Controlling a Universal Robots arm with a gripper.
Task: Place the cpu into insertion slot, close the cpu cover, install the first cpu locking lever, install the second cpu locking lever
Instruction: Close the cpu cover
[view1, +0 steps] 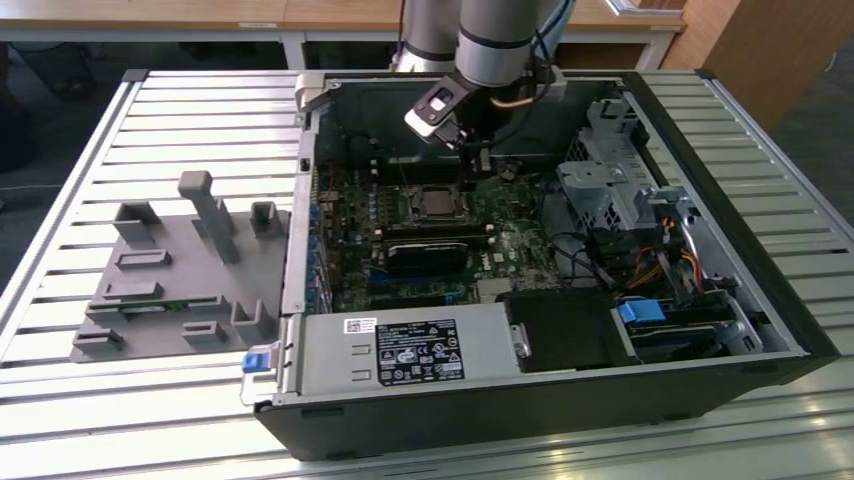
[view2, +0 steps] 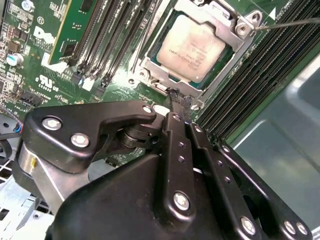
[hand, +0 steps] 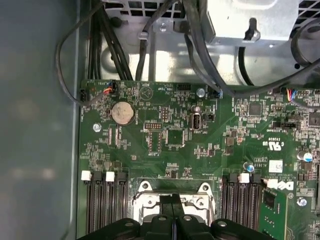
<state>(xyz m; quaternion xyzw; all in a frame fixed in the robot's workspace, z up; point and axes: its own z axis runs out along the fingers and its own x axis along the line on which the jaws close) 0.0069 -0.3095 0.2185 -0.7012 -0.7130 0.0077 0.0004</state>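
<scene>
Open computer case (view1: 534, 420) lies on slatted table (view1: 200, 110); arm reaches down into it. Cpu (view2: 192, 47) sits in insertion slot (view1: 434, 203) on green board, pale face up. Cpu cover (view2: 227, 17) lies down over it, chip showing through window. Thin lever rod (view2: 290, 22) sticks out from slot corner. Claw (view2: 179, 102) pinched together, nothing seen between fingers, tips at slot's edge just beside cover. Grey fixture plate (view1: 174, 290) lies on table at exterior view's left.

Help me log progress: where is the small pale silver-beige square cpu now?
In the second wrist view, the cpu sits in the silver-rimmed insertion slot on the green circuit board, between black memory slot banks, just beyond the black gripper.
</scene>
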